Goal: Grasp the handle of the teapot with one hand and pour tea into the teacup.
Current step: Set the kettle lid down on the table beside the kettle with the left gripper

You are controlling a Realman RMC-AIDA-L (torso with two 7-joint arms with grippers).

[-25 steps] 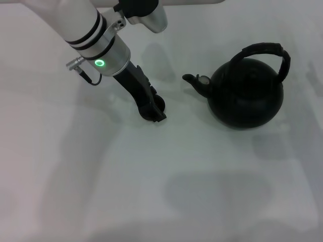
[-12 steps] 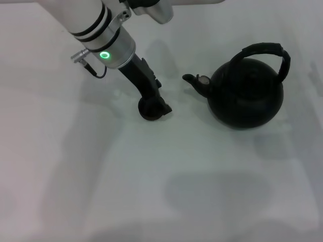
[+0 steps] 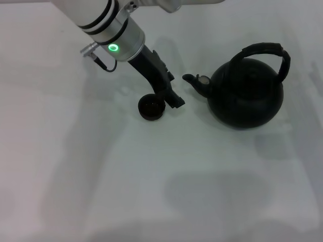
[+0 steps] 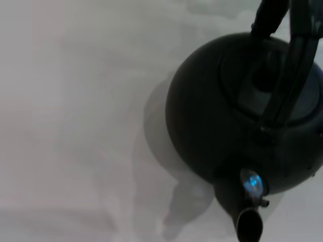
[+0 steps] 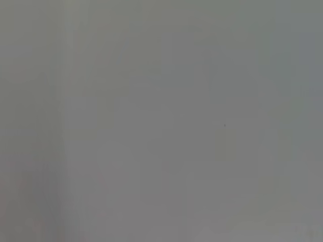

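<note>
The teapot [image 3: 246, 94], matte black and round, sits at the frame's right, its arched handle [image 3: 267, 54] free and spout aimed at the teacup [image 3: 151, 107] at centre. The approach is in hand; next comes reaching to the handle. The left gripper [image 3: 174, 99] hovers just beside the cup; whether its fingers are apart, I cannot tell.

Teapot [image 4: 222, 126] cropped in wrist view
</note>
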